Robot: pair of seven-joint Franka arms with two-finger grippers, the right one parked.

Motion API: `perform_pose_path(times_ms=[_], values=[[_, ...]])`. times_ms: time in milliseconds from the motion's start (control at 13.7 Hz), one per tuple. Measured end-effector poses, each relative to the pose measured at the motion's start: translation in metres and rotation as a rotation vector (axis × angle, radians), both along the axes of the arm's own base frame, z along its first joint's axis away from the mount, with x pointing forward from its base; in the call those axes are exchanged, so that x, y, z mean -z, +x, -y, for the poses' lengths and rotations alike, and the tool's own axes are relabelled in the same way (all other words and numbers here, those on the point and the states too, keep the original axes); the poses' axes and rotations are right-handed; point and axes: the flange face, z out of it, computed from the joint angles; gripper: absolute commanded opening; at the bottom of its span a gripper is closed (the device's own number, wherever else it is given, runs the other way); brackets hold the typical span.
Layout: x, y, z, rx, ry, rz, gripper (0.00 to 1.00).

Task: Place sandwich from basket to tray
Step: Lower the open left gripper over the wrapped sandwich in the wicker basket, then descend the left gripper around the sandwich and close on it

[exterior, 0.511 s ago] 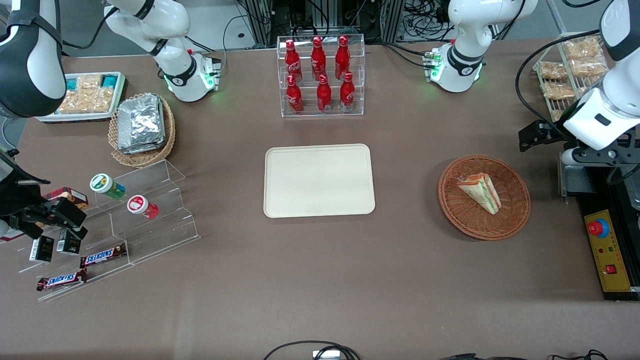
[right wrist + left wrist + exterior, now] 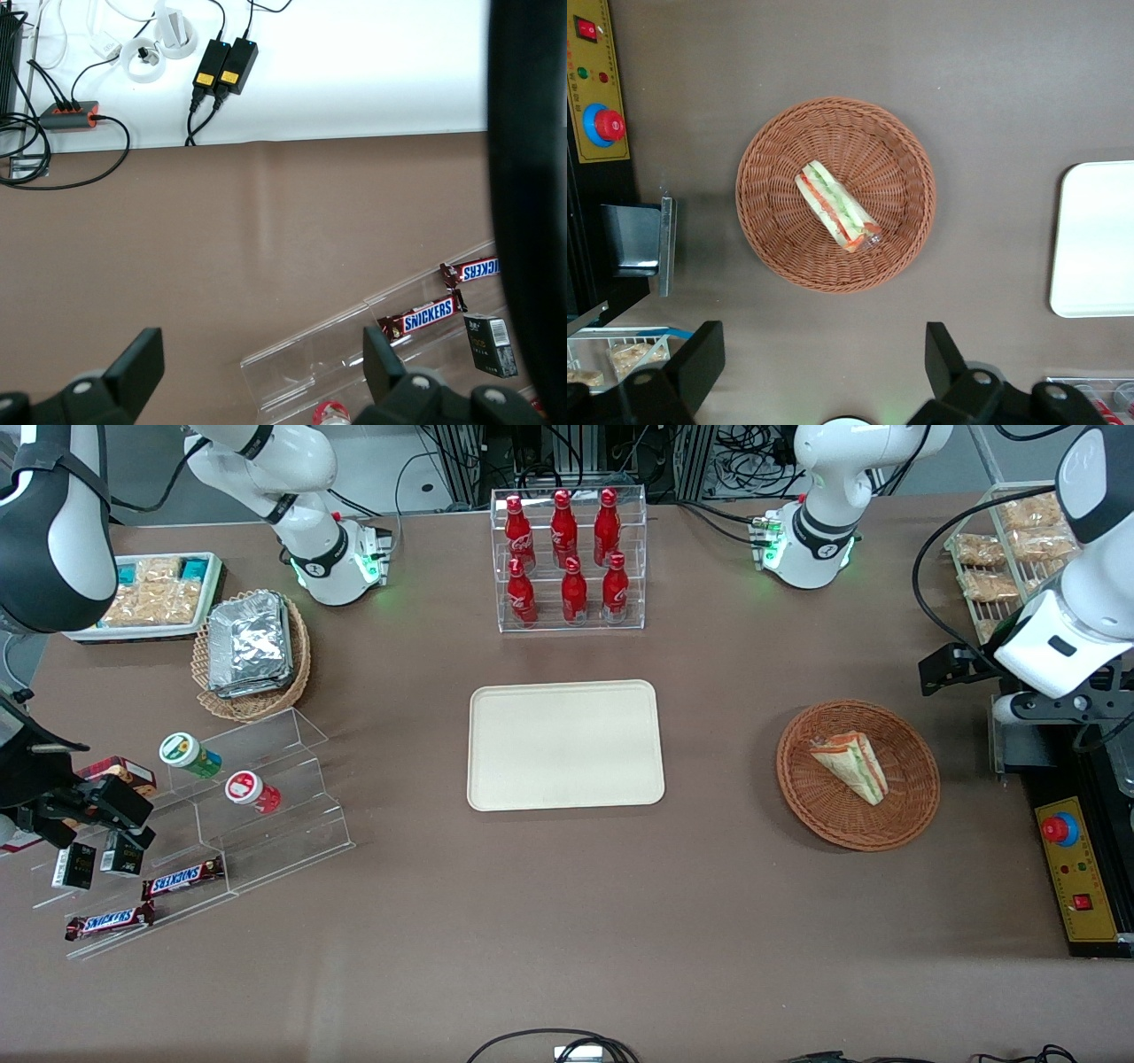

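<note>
The sandwich [image 2: 852, 766] [image 2: 837, 205], a pale wedge with red, orange and green stripes, lies in the round reddish-brown basket [image 2: 912, 815] [image 2: 771, 150] toward the working arm's end of the table. The cream tray [image 2: 496, 779] [image 2: 1081, 283] lies flat mid-table with nothing on it. My left gripper [image 2: 824, 354] hangs high above the basket. It is open wide, its black fingers [image 2: 700, 354] hold nothing, and the basket lies below their gap.
A yellow control box with a red button [image 2: 1076, 868] and a wire rack of snack packets [image 2: 1010, 558] stand at the working arm's end. A clear rack of red bottles [image 2: 567, 558] stands farther from the front camera than the tray. A paler basket of foil packets [image 2: 252, 651] and acrylic shelves [image 2: 266, 833] lie toward the parked arm's end.
The left arm's wrist has shifted slightly toward the basket. The sandwich, basket and tray have not moved.
</note>
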Motion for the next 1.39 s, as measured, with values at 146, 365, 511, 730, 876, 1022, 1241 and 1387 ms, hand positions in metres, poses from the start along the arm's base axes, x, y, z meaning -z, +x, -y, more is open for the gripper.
perform_pose_path(times_ms=[146, 365, 511, 730, 876, 1022, 1241, 1387], values=[[0.026, 0.002, 0.0, -0.013, 0.005, 0.0, 1.0], [0.09, 0.002, 0.0, -0.081, 0.016, 0.016, 1.0], [0.131, -0.005, -0.002, -0.136, 0.02, 0.024, 1.0], [0.181, -0.015, -0.002, -0.257, 0.019, 0.066, 1.0], [0.206, -0.021, -0.002, -0.334, 0.019, 0.075, 1.0], [0.222, -0.022, -0.002, -0.408, 0.021, 0.072, 1.0], [0.247, -0.025, -0.002, -0.479, 0.017, 0.078, 1.0], [0.263, -0.032, -0.001, -0.512, 0.012, 0.09, 1.0]])
